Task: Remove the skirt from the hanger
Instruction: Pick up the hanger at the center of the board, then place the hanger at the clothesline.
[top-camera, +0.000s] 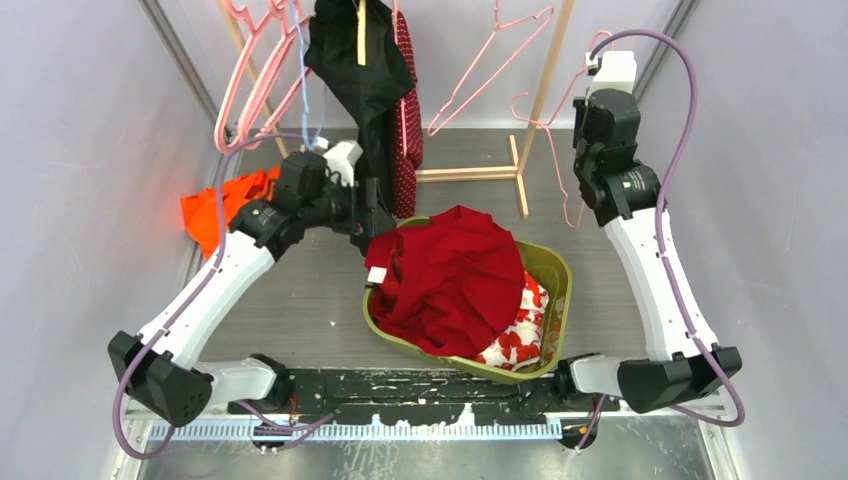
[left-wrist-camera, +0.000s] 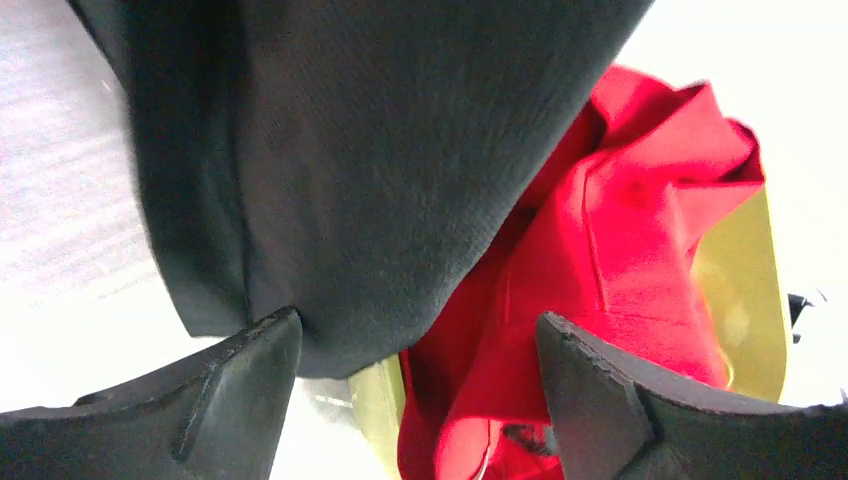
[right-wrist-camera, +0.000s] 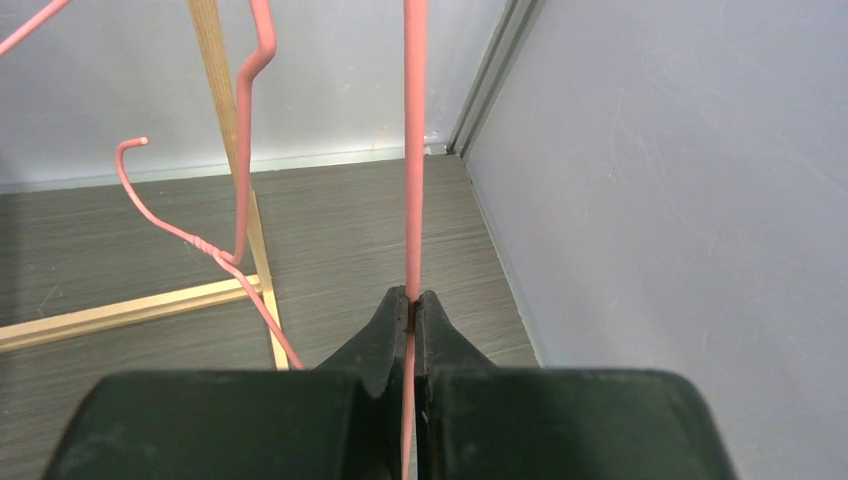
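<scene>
1. Grey wood-grain tabletop (top-camera: 300, 290) is carrying a pale wooden rack (top-camera: 547, 90); the black fabric skirt (top-camera: 362, 85) is hanging at its rear centre, long axis vertical.
2. Left gripper (left-wrist-camera: 415, 322) is gaping wide and holding nothing, with the skirt hem lying just above its fingers.
3. Right gripper (right-wrist-camera: 412, 298) is pinching a thin pink wire hanger (right-wrist-camera: 411, 150), well right of the skirt.
4. Judgement: the left arm is nearer, so it should be closing on the hem and pulling downward.

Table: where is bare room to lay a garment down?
Bare table lies between the left arm and the basket, and a strip between the basket and the right arm. Crowded: the basket is piled full; orange cloth and hanging clothes fill the back left.
</scene>
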